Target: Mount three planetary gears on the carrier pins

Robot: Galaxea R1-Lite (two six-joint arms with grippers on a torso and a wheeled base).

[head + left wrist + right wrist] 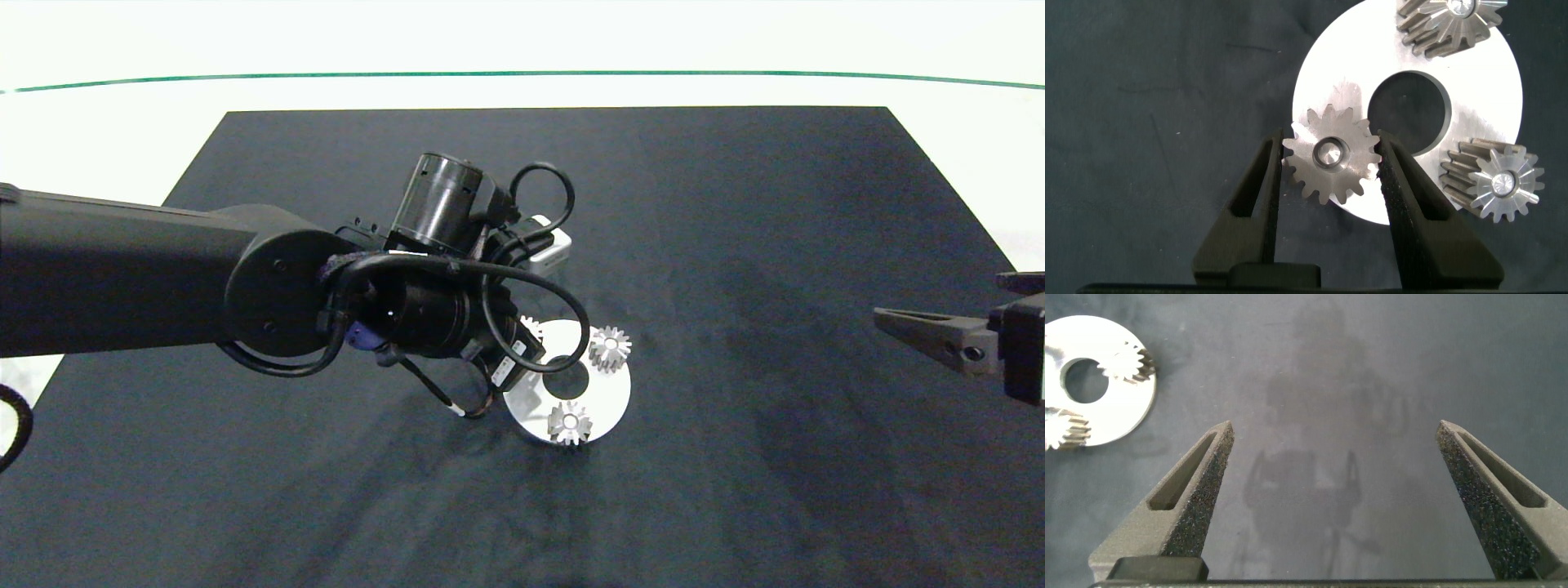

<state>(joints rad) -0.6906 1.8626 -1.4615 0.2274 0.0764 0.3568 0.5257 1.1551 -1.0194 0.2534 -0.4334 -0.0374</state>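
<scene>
There are 3 small silver gears and 1 flat white disc (1470,90) with a round centre hole, lying on the dark mat (735,245).

2 of the gears already sit on the disc near its rim: one (610,347) on the side toward the right arm, the other (569,422) on the near edge. Each shows a bright pin end in its bore (1505,183).

The third gear (1333,155) is clamped between the 2 fingers (1259,196) of the left gripper (1331,159), which press on its teeth from both sides. It is held flat over the disc's rim, just beside the centre hole; whether it rests on a pin cannot be told.

The right gripper (1335,469) hangs well apart, over bare mat near the table's right edge, with its fingers spread wide and nothing between them.
</scene>
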